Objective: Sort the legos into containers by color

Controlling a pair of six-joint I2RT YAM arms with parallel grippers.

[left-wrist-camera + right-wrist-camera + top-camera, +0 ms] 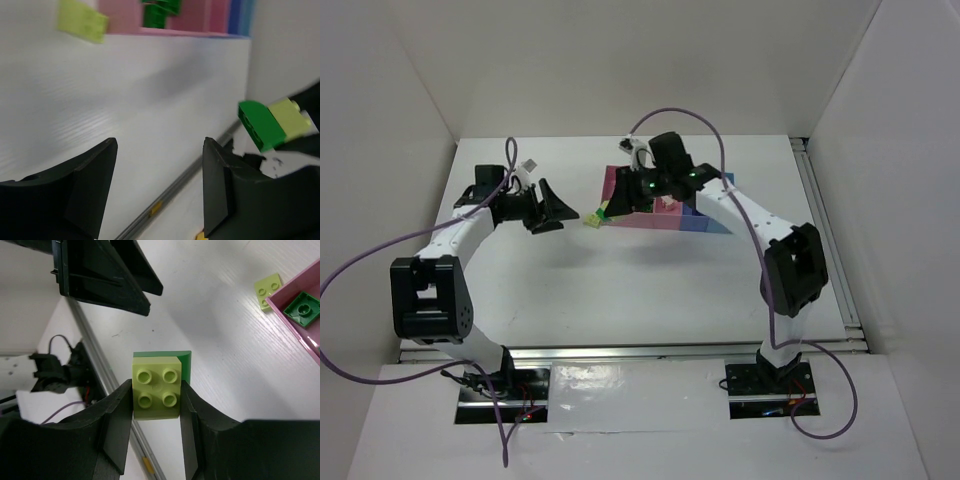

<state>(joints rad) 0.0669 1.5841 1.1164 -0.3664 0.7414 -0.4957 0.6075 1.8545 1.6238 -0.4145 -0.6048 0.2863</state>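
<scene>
While the right hand (156, 392) grips a yellow-green lego (155, 386), the left hand (160, 162) stands spread wide

Overhead view; two close wrist views

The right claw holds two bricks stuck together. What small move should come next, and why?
Probably bring the open left claw to the dark green brick and grip it. The right claw pinches the yellow-green brick, and the two colours are joined, so they likely must be pulled apart before sorting.
</scene>
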